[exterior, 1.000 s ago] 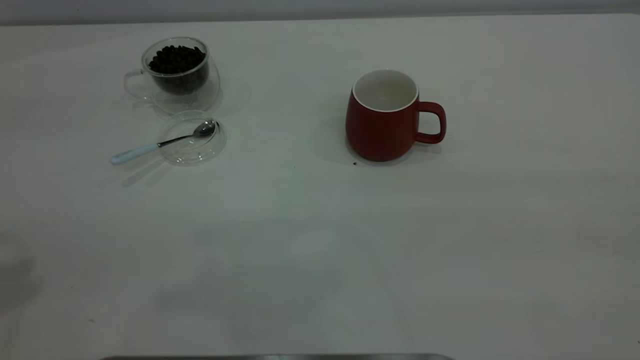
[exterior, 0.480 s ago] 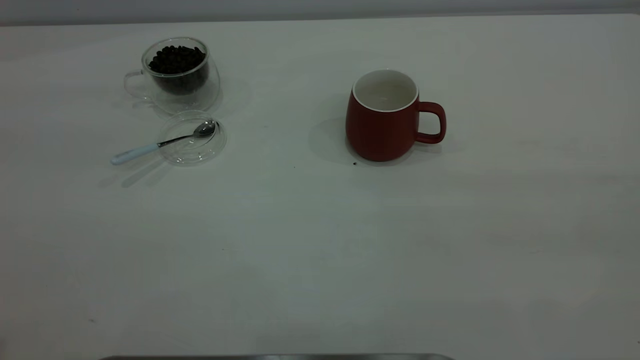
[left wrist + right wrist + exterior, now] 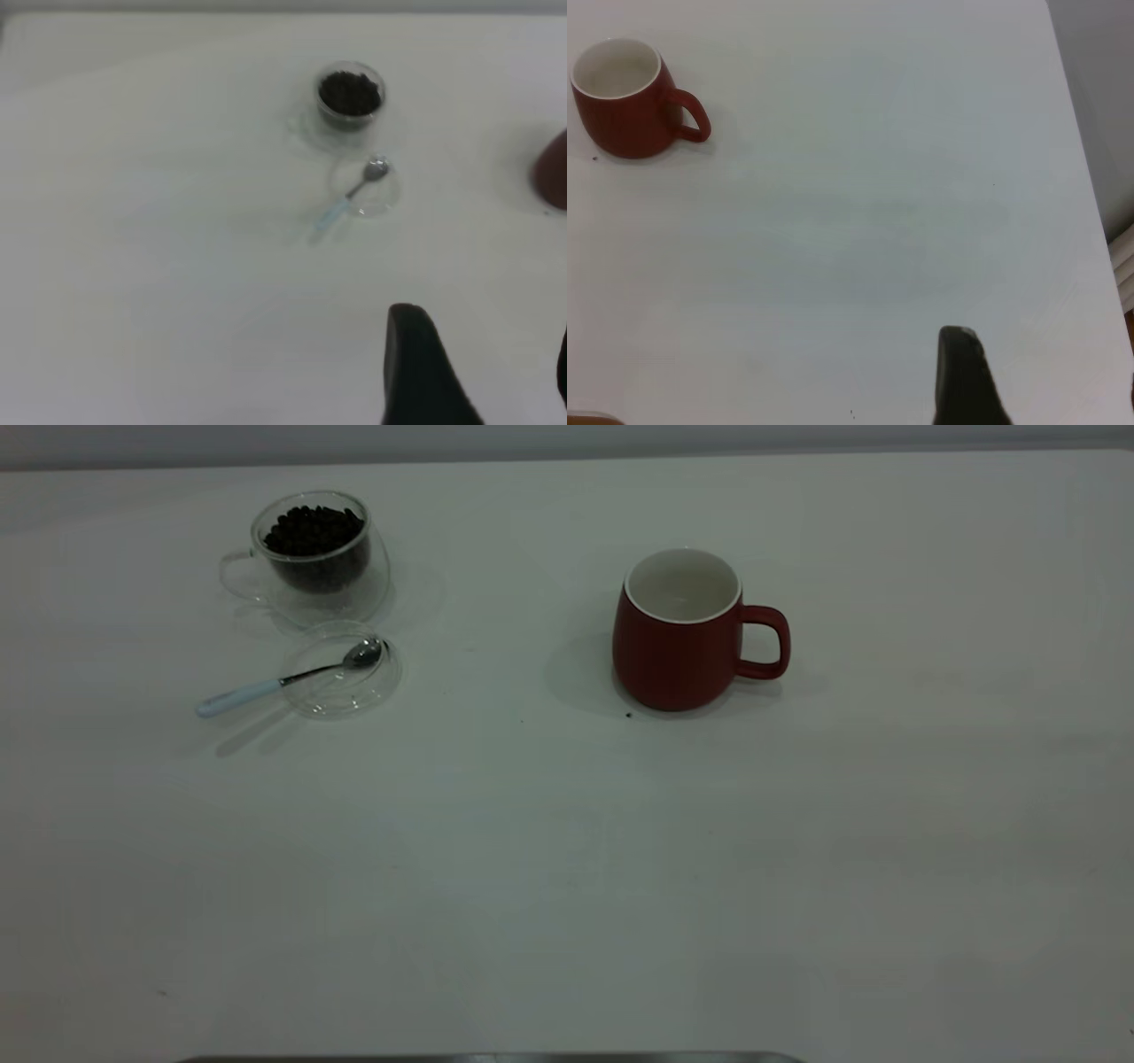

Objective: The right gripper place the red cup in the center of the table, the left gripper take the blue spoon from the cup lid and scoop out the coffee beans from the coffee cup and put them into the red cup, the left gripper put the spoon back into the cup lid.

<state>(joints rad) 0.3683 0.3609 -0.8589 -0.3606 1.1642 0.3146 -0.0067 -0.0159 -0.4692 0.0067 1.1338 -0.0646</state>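
Observation:
The red cup (image 3: 678,636) stands upright and empty right of the table's (image 3: 567,850) middle, its handle pointing right; it also shows in the right wrist view (image 3: 627,99). At the far left stands the coffee cup (image 3: 312,558), holding coffee beans (image 3: 312,530). Just in front of it lies the cup lid (image 3: 341,670), with the blue spoon (image 3: 266,685) resting bowl-in-lid and its handle sticking out left. Neither gripper appears in the exterior view. My left gripper (image 3: 485,354) hovers open, well short of the spoon (image 3: 341,208). My right gripper (image 3: 1045,372) is open, far from the red cup.
A small dark speck (image 3: 628,714) lies on the table by the red cup's base. A grey strip (image 3: 487,1058) runs along the near edge. In the right wrist view the table's edge (image 3: 1085,177) drops off to one side.
Faint shadows on the near part of the table have faded. The cups, lid and spoon have not moved.

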